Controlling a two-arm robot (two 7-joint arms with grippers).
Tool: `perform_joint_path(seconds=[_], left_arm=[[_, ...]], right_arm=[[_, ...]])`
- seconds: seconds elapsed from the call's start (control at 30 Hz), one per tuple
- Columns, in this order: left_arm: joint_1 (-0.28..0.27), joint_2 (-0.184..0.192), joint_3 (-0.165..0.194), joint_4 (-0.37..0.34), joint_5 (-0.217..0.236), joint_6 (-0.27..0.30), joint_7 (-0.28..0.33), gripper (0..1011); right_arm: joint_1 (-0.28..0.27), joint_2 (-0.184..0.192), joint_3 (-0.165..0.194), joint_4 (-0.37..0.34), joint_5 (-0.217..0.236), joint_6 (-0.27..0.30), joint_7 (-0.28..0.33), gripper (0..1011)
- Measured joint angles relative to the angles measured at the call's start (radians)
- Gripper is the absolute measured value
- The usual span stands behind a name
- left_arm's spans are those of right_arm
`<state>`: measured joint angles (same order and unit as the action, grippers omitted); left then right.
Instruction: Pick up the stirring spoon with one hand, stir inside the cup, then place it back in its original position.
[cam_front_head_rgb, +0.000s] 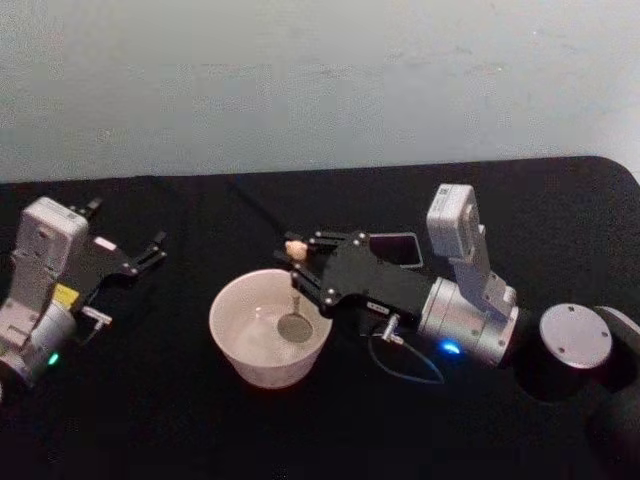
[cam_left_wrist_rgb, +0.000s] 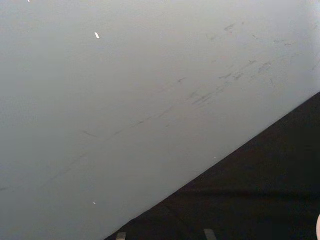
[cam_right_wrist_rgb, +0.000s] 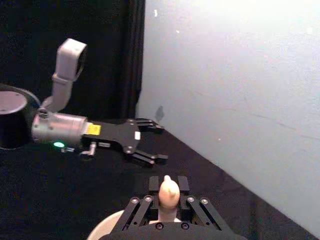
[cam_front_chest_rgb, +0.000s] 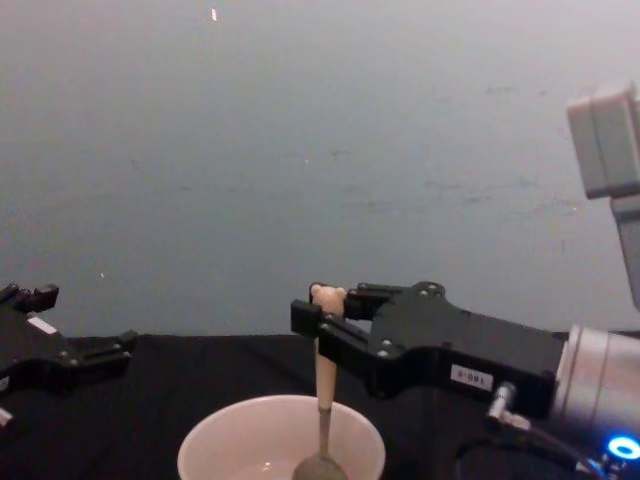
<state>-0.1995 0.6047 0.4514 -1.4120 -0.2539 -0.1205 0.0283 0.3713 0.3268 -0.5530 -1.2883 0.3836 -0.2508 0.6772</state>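
Right end effector (cam_front_chest_rgb: 325, 315): fingers drawn narrow on the stirring spoon (cam_front_chest_rgb: 324, 385), clamped on the cream handle just under the tiny bear head. Spoon is upright. Its thin metal neck drops into the cup (cam_front_head_rgb: 228, 300), and the round silver bowl sits low inside, toward the right side.

Cup: wide, cream-white, thin rim, centre of the surface (cam_front_head_rgb: 150, 420).

I cannot tell whether the spoon bowl touches the cup floor, or whether the cup holds liquid.

The dark box holder (cam_front_head_rgb: 405, 250) is right of the cup, just beyond the end effector, which hides its near part.

A thin cable loop (cam_front_head_rgb: 410, 380) lies on the near side of the right wrist.

Left end effector (cam_front_head_rgb: 125, 232): far left, jaws wide, holding nothing, well apart from the cup.

A pale wall (cam_front_head_rgb: 320, 80) is behind.
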Motion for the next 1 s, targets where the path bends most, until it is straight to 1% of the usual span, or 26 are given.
perform_joint_path(seconds=[0.13,0.27,0.33,0.47,0.5,0.73,1.0], left_arm=[[0.000,0.000,0.000,0.000,0.000,0.000,0.000,1001],[0.000,0.000,0.000,0.000,0.000,0.000,0.000,1001],[0.000,0.000,0.000,0.000,0.000,0.000,0.000,1001],[0.000,0.000,0.000,0.000,0.000,0.000,0.000,1001],[0.000,0.000,0.000,0.000,0.000,0.000,0.000,1001],[0.000,0.000,0.000,0.000,0.000,0.000,0.000,1001],[0.000,0.000,0.000,0.000,0.000,0.000,0.000,1001]], right_arm=[[-0.015,0.010,-0.007,-0.023,0.007,0.005,0.012,214],[-0.020,0.011,-0.024,-0.033,0.014,0.009,0.031,214],[-0.019,0.009,-0.030,-0.034,0.015,0.009,0.036,214],[-0.002,-0.009,-0.048,-0.018,0.016,0.005,0.046,214],[-0.002,-0.009,-0.048,-0.018,0.016,0.005,0.046,214],[0.047,-0.056,-0.065,0.057,0.011,-0.009,0.047,214],[0.101,-0.105,-0.068,0.144,-0.008,-0.027,0.029,214]])
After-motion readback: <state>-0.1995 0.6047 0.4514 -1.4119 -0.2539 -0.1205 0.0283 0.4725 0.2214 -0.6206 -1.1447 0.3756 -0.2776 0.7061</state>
